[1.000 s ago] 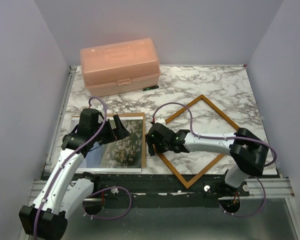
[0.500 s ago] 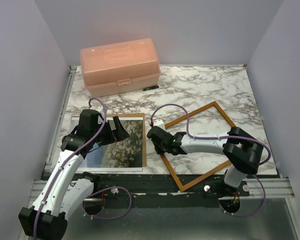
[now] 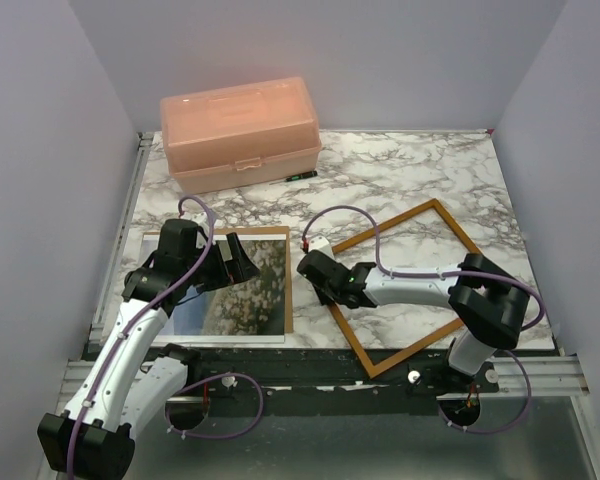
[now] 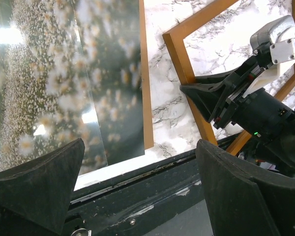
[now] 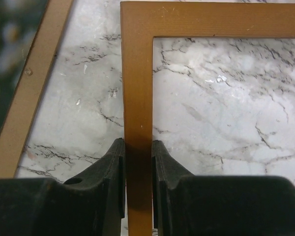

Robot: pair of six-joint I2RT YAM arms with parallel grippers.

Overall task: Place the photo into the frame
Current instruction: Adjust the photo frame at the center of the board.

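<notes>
Right gripper [image 5: 137, 147] pinches the frame [image 5: 136, 73] near its left corner at the desk's [image 3: 420, 160] near middle, left gripper [image 3: 238, 262] gaping above the photo [image 3: 255, 300] at the near-left corner; repositioning the frame seems underway, and next it needs squaring to the photo.

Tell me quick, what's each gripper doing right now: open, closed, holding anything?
Left gripper: open, holding nothing.
Right gripper: shut on the frame, pinching one side rail near its corner.
</notes>
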